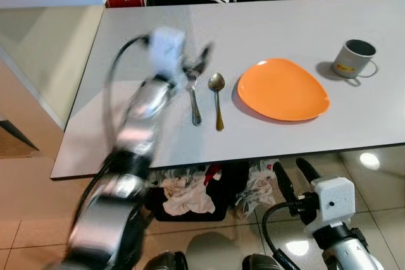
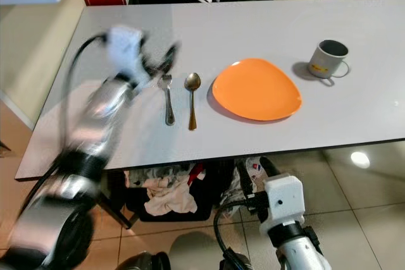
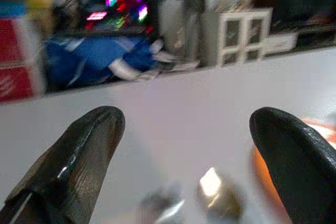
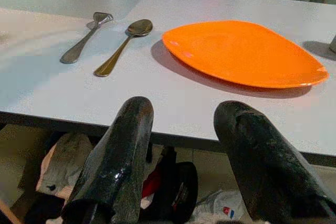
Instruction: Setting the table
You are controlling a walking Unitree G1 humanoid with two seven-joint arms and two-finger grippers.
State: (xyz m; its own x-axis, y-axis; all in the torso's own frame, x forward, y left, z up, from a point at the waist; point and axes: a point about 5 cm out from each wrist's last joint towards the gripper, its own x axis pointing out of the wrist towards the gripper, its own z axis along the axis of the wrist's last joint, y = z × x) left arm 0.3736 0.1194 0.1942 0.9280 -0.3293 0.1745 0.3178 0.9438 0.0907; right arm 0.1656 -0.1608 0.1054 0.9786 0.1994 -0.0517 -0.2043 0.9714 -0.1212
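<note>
Fork (image 1: 193, 100) just below left claw (image 1: 197, 64), parted

1. The left arm reaches up and forward over the table, its silver links blurred.
2. The left gripper (image 1: 196, 64) hangs above the tabletop, its two black fingers (image 3: 79, 161) spread wide apart and holding nothing.
3. The right gripper (image 1: 292, 178) sits low, below the table's near edge, its fingers (image 4: 118, 156) parted and empty.
</note>
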